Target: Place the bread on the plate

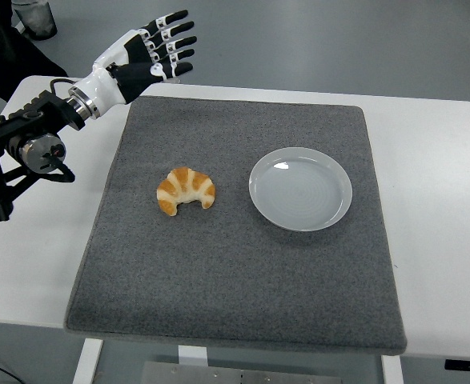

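Fingers (174, 50) spread empty; unmarked croissant (186, 190) beside plain plate (300, 189).

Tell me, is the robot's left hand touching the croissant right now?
Apart. The head view shows the left hand open above the mat's far left corner, with bare grey mat between it and the croissant.

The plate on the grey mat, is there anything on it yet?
Empty. The plate shows only its bare, shiny surface, and the bread lies apart from it on the mat, to its left.
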{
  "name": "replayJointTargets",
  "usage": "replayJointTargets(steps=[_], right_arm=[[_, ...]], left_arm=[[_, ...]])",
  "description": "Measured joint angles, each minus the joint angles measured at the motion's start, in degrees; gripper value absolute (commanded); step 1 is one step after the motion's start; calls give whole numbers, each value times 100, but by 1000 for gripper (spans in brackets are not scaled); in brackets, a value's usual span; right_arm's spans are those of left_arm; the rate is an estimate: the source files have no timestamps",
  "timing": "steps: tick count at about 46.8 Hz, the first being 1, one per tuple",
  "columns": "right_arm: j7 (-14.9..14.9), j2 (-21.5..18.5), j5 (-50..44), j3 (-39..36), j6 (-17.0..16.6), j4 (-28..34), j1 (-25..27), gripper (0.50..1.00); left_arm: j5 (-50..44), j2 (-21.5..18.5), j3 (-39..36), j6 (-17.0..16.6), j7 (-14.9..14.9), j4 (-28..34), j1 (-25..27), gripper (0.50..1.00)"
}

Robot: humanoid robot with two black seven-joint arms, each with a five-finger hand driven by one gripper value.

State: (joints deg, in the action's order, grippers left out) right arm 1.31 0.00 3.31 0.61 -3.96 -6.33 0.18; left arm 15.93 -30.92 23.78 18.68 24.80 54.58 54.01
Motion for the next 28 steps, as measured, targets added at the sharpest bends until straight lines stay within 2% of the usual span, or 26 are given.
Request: replayJointTargets(steps=[6,11,17,21,28], right_arm=[[1,0,0,0,0,0,3,952],[1,0,0,0,0,0,2,954],[2,0,0,0,-2,0,3,954],[2,0,-3,0,-2,0,1,952],[1,0,-3,0,-1,0,-2,952]], left_arm=[[1165,-573,-329,-33,-22,498,221,1000],[2018,-888,-789,31,-202,666,460,1000],[2479,-1313,-1443,137,-422,1018,904,1000],[2585,-1531,-1972,144,-670,1280,1297,1000],[2614,-1553,-2392,91,-1260,1383,1661,1000]])
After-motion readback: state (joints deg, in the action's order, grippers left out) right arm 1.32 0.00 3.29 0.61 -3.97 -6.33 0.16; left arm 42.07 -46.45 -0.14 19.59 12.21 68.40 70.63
